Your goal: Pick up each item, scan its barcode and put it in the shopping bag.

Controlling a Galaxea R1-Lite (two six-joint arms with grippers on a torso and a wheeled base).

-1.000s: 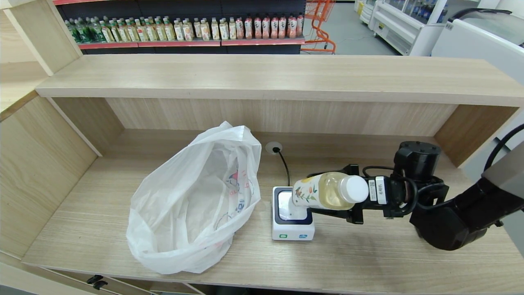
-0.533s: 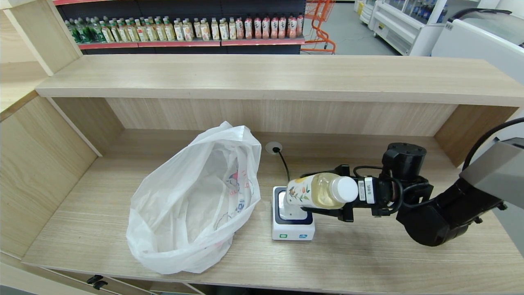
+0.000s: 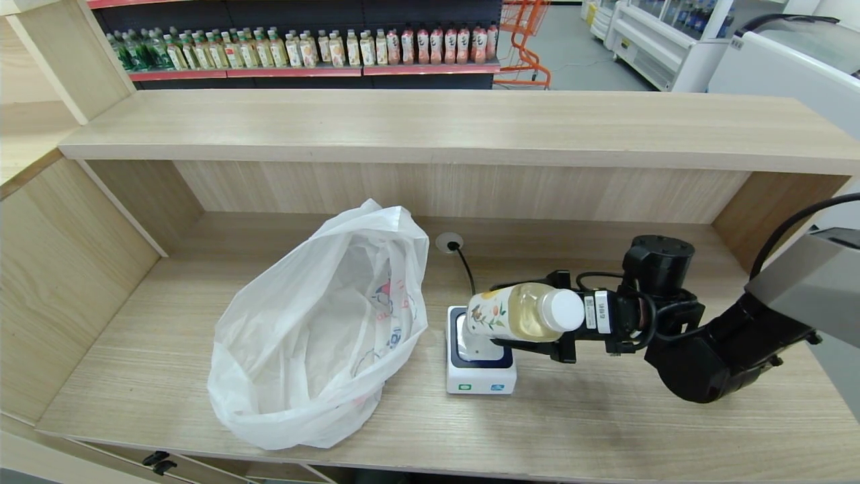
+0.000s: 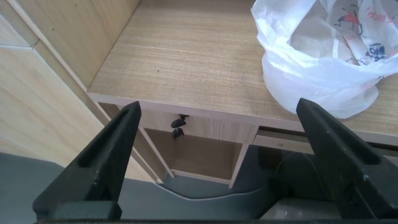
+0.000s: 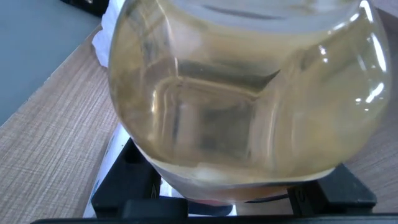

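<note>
1. The right gripper pinches a smooth, clear plastic bottle with a white cap and pale yellow liquid, lying sideways between the jaws.
2. Just beneath the jaws sits the boxy white scanner. Beyond the bottle's base, the crinkled shopping bag gapes open.
3. The left gripper has its jaws spread, with the woodgrain counter and its front edge ahead of them.

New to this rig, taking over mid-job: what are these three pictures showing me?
A two-armed robot works at a shop counter. The wide picture is from its head camera; the other two are from its wrist cameras. On the counter stand an open white shopping bag and a small barcode scanner. The right end effector holds a drink bottle on its side above the scanner; its wrist camera sees that bottle close up. The left end effector is open and empty, by the counter's front edge.
</note>
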